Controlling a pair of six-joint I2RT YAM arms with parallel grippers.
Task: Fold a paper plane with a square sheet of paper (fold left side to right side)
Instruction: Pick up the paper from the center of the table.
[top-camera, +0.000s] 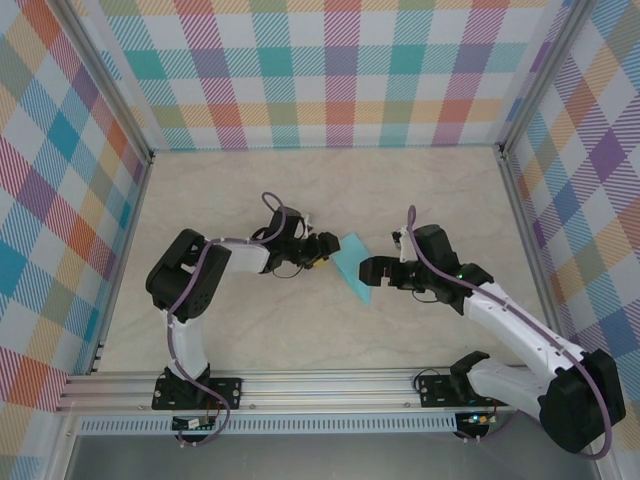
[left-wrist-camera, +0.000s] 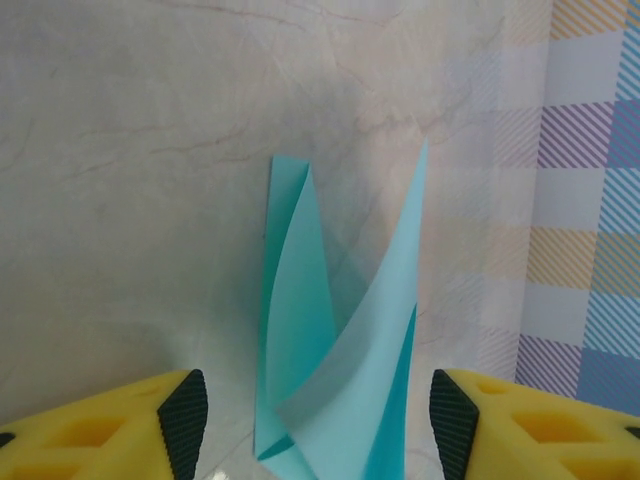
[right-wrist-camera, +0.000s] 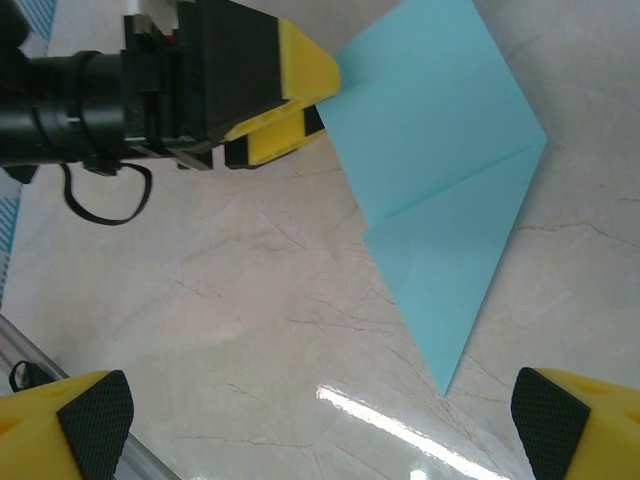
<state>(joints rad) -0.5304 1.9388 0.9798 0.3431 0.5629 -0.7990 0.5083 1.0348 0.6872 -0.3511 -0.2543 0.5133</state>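
Note:
The light-turquoise sheet of paper (top-camera: 352, 266) lies mid-table, folded into a pointed, dart-like paper plane shape with a crease across it (right-wrist-camera: 440, 180). In the left wrist view its flaps (left-wrist-camera: 330, 370) stand up loosely between my left gripper (left-wrist-camera: 318, 420), whose jaws are open with a gap on each side of the paper. From above, the left gripper (top-camera: 326, 250) sits at the paper's left edge and my right gripper (top-camera: 372, 270) just off its right edge. The right gripper (right-wrist-camera: 320, 425) is wide open over bare table, the paper's sharp tip (right-wrist-camera: 443, 390) just ahead of it.
The pale marble tabletop (top-camera: 250, 200) is boxed in by plaid walls (top-camera: 340, 70) at the back and both sides. An aluminium rail (top-camera: 300, 385) runs along the near edge. In the right wrist view the left arm's black wrist and cable (right-wrist-camera: 100, 100) lie left of the paper.

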